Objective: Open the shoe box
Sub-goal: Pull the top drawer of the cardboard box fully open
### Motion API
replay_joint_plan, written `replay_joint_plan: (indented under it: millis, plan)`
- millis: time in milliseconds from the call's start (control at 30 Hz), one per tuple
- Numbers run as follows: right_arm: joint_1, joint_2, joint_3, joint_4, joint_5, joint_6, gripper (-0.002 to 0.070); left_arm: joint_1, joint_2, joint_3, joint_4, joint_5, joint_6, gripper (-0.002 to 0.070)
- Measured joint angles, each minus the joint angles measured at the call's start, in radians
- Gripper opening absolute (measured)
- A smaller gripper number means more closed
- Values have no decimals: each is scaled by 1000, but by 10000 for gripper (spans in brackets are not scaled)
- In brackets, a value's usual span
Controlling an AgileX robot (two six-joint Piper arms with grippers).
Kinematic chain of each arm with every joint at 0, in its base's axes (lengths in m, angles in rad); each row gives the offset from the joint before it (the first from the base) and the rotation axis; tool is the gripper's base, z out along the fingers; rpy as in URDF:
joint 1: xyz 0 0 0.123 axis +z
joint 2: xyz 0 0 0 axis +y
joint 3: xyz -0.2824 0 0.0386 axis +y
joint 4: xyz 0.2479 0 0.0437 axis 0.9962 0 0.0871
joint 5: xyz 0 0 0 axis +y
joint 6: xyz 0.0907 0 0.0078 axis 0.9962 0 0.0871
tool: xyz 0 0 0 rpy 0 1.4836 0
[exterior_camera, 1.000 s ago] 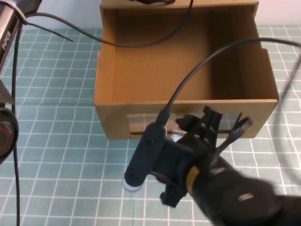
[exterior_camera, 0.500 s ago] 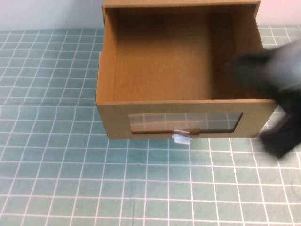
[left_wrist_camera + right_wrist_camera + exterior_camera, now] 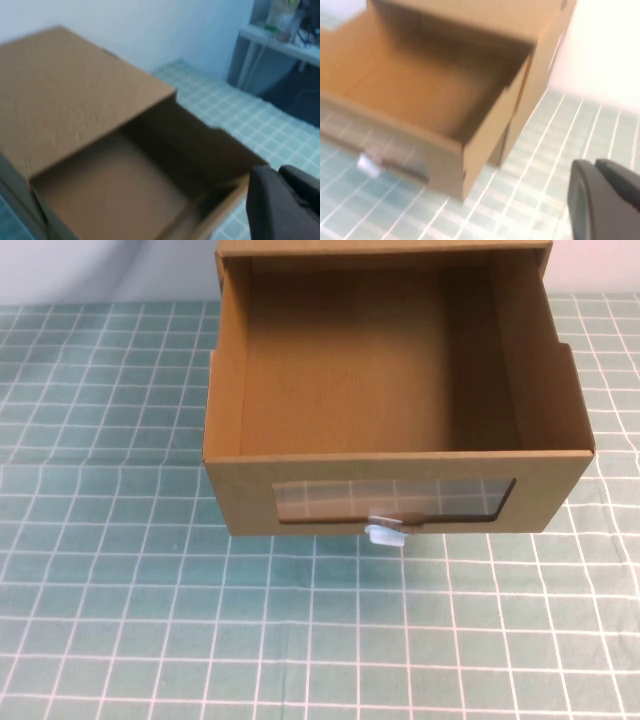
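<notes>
We see the shoe box point(image 3: 400, 480) mid-desk point(image 3: 100, 620), its drawer slid out and empty, so opening looks done. The right tool point(image 3: 594, 172) hangs closed on nothing right of the box. The left tool point(image 3: 278, 181) hangs left; its state we cannot tell. Next, the 2 arms need only park.

Green table mat point(image 3: 110, 620), ruled in white squares, spreading left, right and in front of the shoe box point(image 3: 400, 468). Resting flat and directly on it, that brown cardboard shoe box, drawer point(image 3: 350, 370) slid out toward the near side. White grid lines showing in the window point(image 3: 395, 498) of the shoe box front.
</notes>
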Motion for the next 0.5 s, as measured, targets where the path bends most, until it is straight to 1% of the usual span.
replay_joint_plan:
  millis: [100, 267, 333, 400, 500]
  plan:
    - [0, -76, 145, 8, -12, 80, -13, 0, -152, 278, 0, 0, 29, -5]
    - [0, -158, 315, 14, -16, 112, -13, 0, -403, 740, 16, -9, 99, -5]
    - [0, -177, 344, 16, -16, 114, -13, 0, -493, 895, 20, -63, 116, -5]
    - [0, -185, 351, 19, -16, 116, -13, 0, -562, 1001, 22, -139, 126, -5]
    - [0, -189, 351, 19, -16, 116, -13, 0, -632, 1111, 22, -268, 139, -5]
